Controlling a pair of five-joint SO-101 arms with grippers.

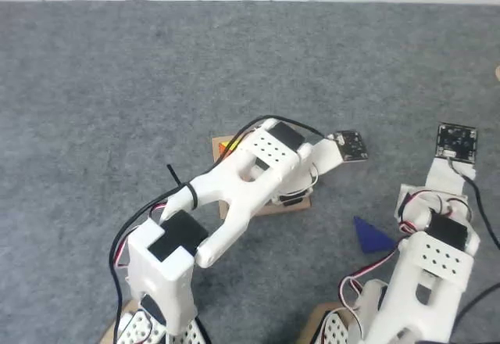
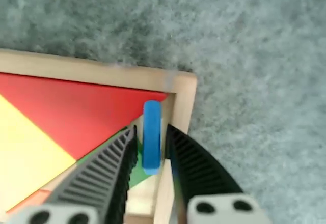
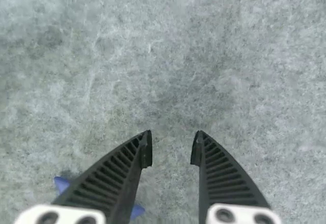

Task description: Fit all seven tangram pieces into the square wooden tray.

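Left wrist view: left jaws pinch a blue piece (image 2: 151, 137) on edge over the corner gap of the tray (image 2: 184, 102), likely to seat it; right jaws hang parted, empty.

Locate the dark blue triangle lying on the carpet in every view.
High view: dark blue triangle on the grey carpet, between tray and right arm.
Right wrist view: dark blue triangle peeks from behind the right hand.
Left wrist view: aimed at the tray instead.
Shared landmark: grey carpet.
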